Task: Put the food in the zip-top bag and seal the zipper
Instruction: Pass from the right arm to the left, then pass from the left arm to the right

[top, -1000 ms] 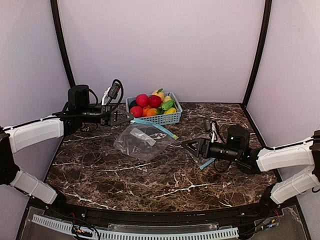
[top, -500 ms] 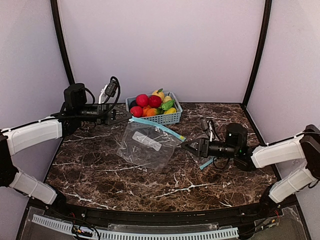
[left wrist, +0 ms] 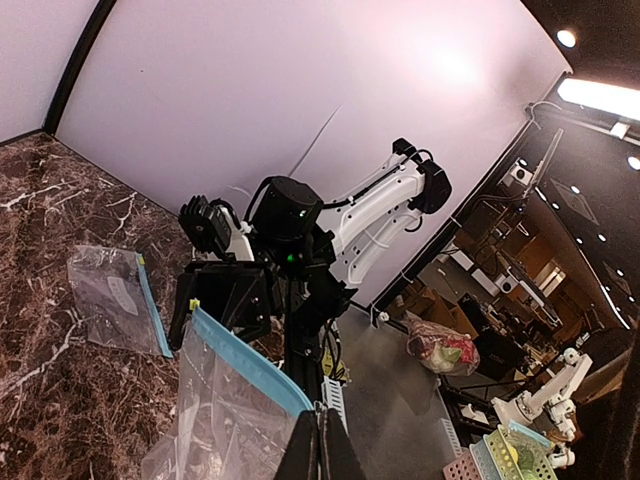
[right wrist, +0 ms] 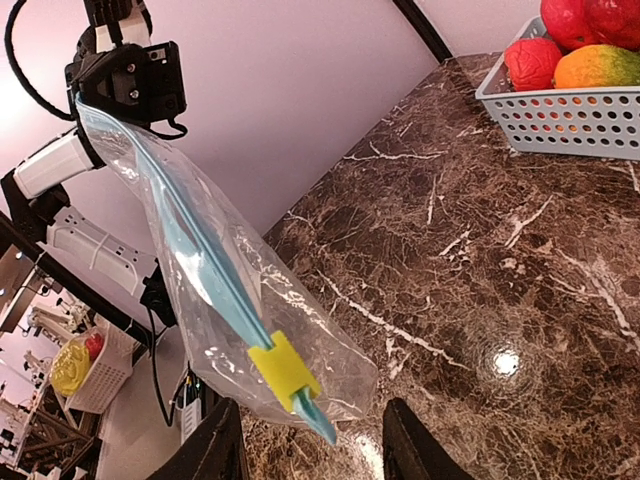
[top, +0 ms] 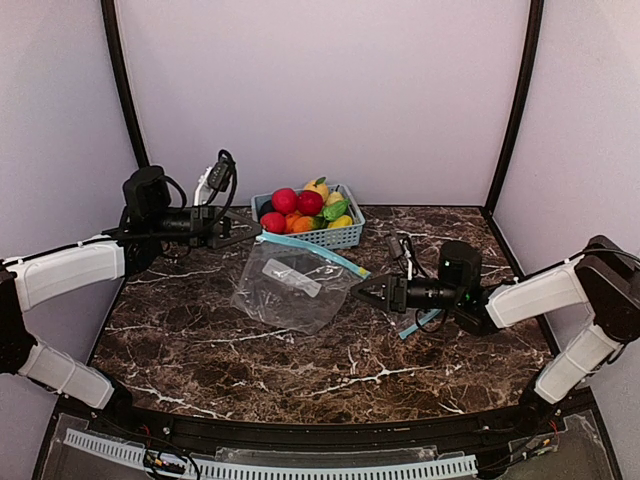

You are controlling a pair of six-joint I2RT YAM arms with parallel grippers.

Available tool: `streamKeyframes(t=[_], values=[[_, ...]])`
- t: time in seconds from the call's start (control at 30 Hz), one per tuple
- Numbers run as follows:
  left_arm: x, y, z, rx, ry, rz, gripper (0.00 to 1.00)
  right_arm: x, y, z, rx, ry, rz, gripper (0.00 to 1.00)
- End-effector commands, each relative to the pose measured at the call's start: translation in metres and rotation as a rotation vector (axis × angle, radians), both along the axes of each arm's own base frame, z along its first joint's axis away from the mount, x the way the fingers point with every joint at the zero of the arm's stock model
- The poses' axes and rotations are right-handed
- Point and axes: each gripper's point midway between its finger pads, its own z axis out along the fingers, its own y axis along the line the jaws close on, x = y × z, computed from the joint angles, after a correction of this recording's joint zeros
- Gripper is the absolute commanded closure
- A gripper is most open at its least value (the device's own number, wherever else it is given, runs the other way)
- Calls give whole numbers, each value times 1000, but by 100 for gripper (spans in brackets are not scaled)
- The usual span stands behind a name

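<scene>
The food (top: pixel 300 205) is a heap of red, orange and green toy fruits in a light-blue basket (top: pixel 335 238) at the back; the right wrist view shows the food (right wrist: pixel 565 40) too. The clear zip-top bag (top: pixel 290 290) hangs over the table by its zipper (top: pixel 312 254). My left gripper (top: pixel 243 228) is shut on the zipper's left corner, seen in the left wrist view as closed fingers (left wrist: pixel 320 445) under the blue strip (left wrist: pixel 250 365). My right gripper (top: pixel 357 290) stands open at the zipper's other end. Its fingers (right wrist: pixel 215 450) flank the yellow slider (right wrist: pixel 285 370) without touching it.
A second clear bag (left wrist: pixel 110 295) with a blue strip (top: pixel 415 325) lies on the marble under my right arm. The basket (right wrist: pixel 570 115) stands just behind the held bag. Lilac walls close the table's back and sides.
The left gripper has risen slightly, still holding the bag. The right gripper has slid left up to the zipper's slider end, and its jaws have narrowed.
</scene>
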Motion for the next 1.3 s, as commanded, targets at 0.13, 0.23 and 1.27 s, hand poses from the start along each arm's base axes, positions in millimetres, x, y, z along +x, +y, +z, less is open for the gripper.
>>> streamKeyframes(t=[0.13,0.23,1.27], values=[[-11,4,10,-30,-33,-30,99,0,7,25,67,-73,48,48],[-11,4,11,-31,-33,-31,99,2,9,27,71,-78,51,42],[58,45,-35,398,-217,518,14,-12,-23,47,-125,-136,-54,100]])
